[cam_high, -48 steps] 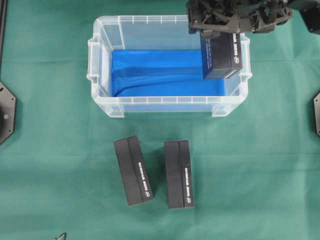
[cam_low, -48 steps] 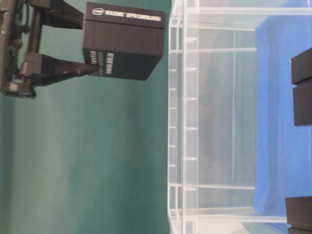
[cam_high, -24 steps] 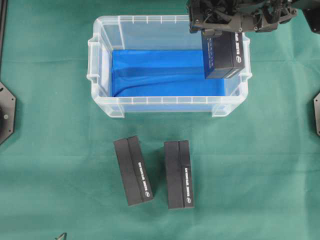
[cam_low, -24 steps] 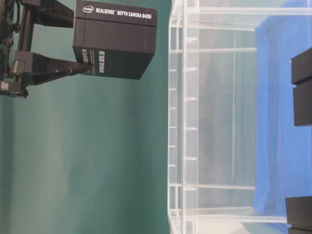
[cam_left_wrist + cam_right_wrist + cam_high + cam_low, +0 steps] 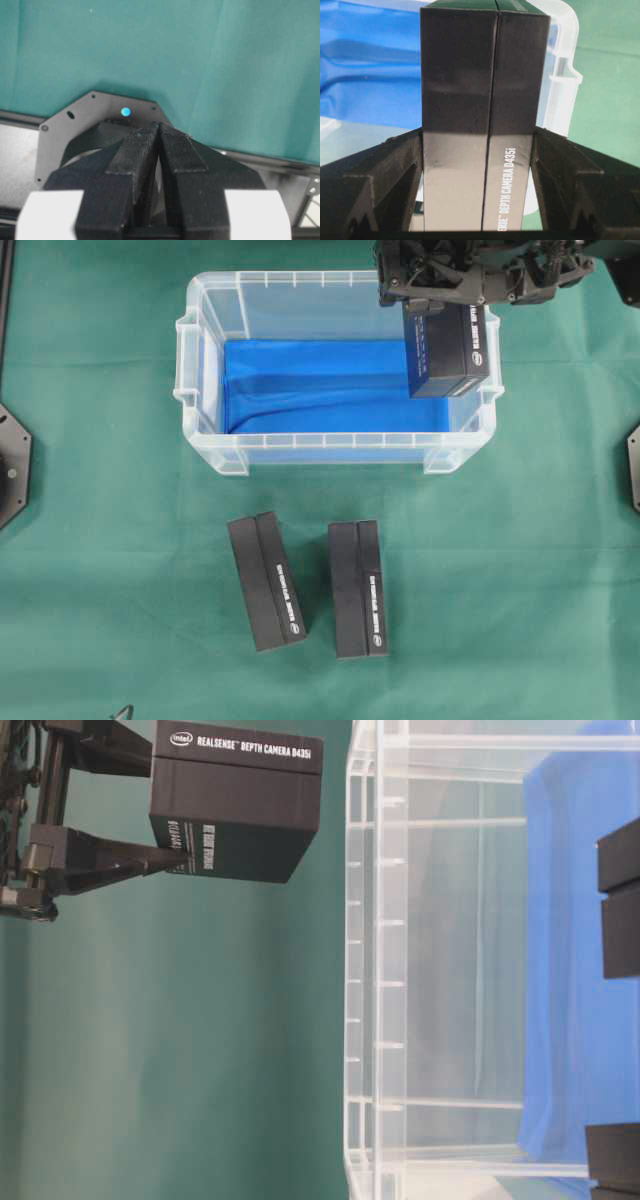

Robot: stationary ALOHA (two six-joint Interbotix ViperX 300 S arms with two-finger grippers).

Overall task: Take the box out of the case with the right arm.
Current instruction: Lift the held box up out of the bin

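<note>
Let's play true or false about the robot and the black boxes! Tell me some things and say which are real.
1. The right tool is holding a black box. True.
2. That held box rests on the blue sheet in the case. False: the table-level view shows it lifted clear of the case's rim.
3. Two more black boxes lie on the green cloth, a left one and a right one. True.
4. Those two boxes are stacked. False: they lie side by side, apart.
5. The left tool holds a box too. False: its fingers are shut on nothing.
</note>
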